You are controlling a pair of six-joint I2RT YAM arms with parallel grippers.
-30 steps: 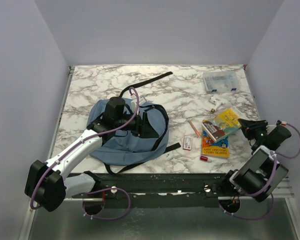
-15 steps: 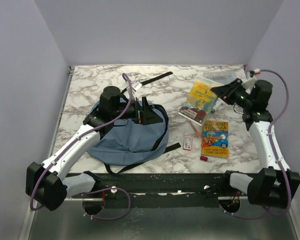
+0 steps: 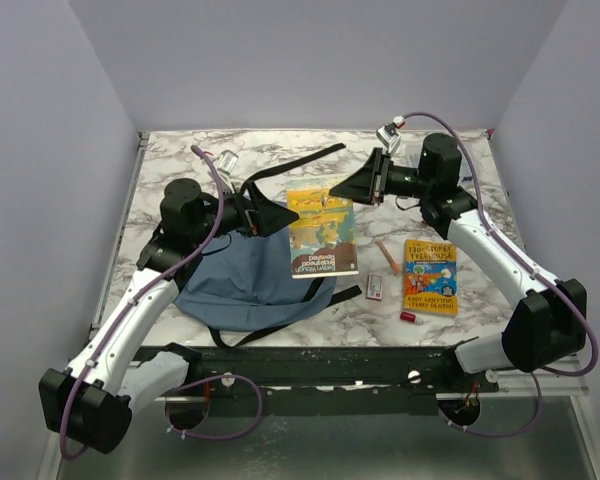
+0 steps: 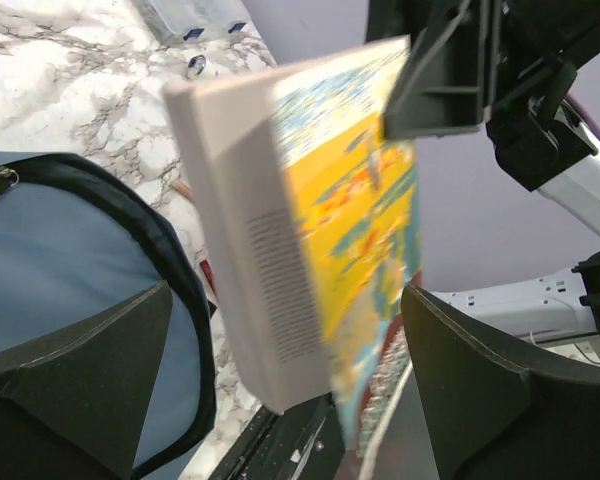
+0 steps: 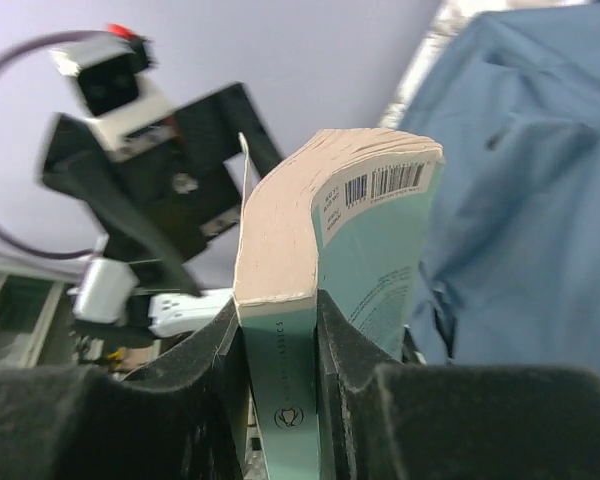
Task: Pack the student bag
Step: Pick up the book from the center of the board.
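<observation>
Bag is lying on the left half of the tabletop, close to the near edge, with its mouth facing the centre. Right gripper is clamping a book by one edge. I am holding that book over the middle of the table, and in the top view its lower end is overlapping the bag's right rim. Left gripper is raised well above the table by the held book's left edge with its jaws spread wide, and I can see nothing clamped between them.

Risks I am noting:
- The book is hanging from a narrow grip and its pages are bowing, so it may slip or fan open.
- The left jaws are not pinching fabric, so the mouth may sag and the book may land on top of the bag rather than inside.
- The two grippers are working near each other, so a careless advance may knock them together.

Hidden or unclear:
- I cannot tell whether the grip is holding one book or two, nor how far the mouth is gaping.
- The right arm is covering the far right corner.
- A loose book is lying near the right edge.
</observation>
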